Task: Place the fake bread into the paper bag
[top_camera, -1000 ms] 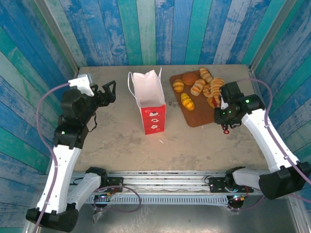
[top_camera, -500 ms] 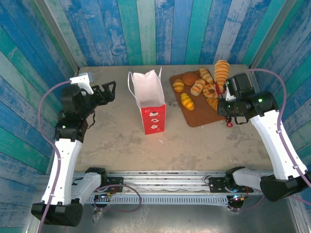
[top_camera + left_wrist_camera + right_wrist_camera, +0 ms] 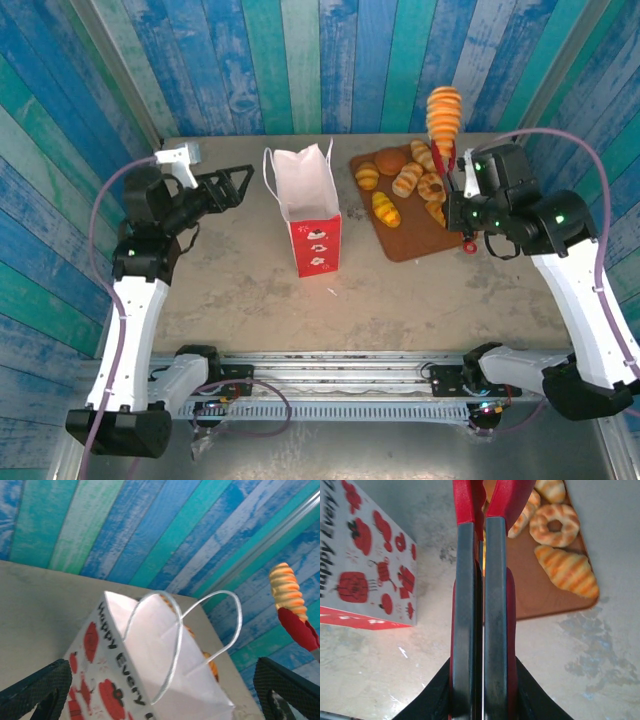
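Note:
The paper bag [image 3: 310,215] stands open at mid-table, white with red strawberry prints [image 3: 150,680] [image 3: 365,565]. My right gripper [image 3: 462,195] [image 3: 482,695] is shut on red-handled tongs [image 3: 447,155] [image 3: 480,605]. The tongs pinch one orange-striped fake bread [image 3: 444,112] [image 3: 286,590], held high over the board, right of the bag. Several more breads [image 3: 385,208] [image 3: 567,570] lie on the brown board [image 3: 405,240] [image 3: 545,595]. My left gripper [image 3: 238,185] [image 3: 160,690] is open just left of the bag, its fingers [image 3: 40,682] pointing at the bag's near corner and handles, apart from the paper.
Blue and teal plank walls enclose the table on three sides. The board sits at the back right, close to the wall. Bare tabletop [image 3: 380,300] lies in front of the bag and board.
The right arm has lifted the tongs with the bread up off the board. The left gripper has edged toward the bag.

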Robot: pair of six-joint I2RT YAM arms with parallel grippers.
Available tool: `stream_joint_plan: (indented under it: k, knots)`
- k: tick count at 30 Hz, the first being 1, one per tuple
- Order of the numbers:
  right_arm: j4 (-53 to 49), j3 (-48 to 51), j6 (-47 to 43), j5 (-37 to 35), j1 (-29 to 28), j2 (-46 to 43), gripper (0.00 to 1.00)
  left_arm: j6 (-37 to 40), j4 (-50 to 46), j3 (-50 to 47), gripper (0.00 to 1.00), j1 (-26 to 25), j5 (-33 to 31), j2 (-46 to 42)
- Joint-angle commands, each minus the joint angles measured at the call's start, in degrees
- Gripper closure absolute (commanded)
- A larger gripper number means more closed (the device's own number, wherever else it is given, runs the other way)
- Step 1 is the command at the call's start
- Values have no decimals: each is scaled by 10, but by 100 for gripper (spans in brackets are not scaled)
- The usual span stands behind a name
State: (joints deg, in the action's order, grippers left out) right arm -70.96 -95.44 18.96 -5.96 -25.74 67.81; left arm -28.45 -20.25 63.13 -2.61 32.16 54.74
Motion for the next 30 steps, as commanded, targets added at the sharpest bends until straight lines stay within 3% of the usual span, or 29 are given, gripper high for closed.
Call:
stream_joint_plan:
  k: [1,5,9,14,24,30]
  knots:
    - [40,-27,14,10,-19,-6,93,-11,17,25,4,-26,29,22]
    - [72,-41,33,8,-59,-4,93,-12,20,33,6,-80,-21,53]
    - [127,-26,54,8,-114,-14,93,-13,23,27,10,-86,-68,73]
    - [156,-30,69,6,-172,-6,93,-30,53,17,23,-87,-35,100]
    - [215,-25,108,14,-276,33,93,-34,73,-5,41,-87,-103,90]
    - [217,-12,124,15,-314,55,93,-43,89,-15,56,-86,-84,98]
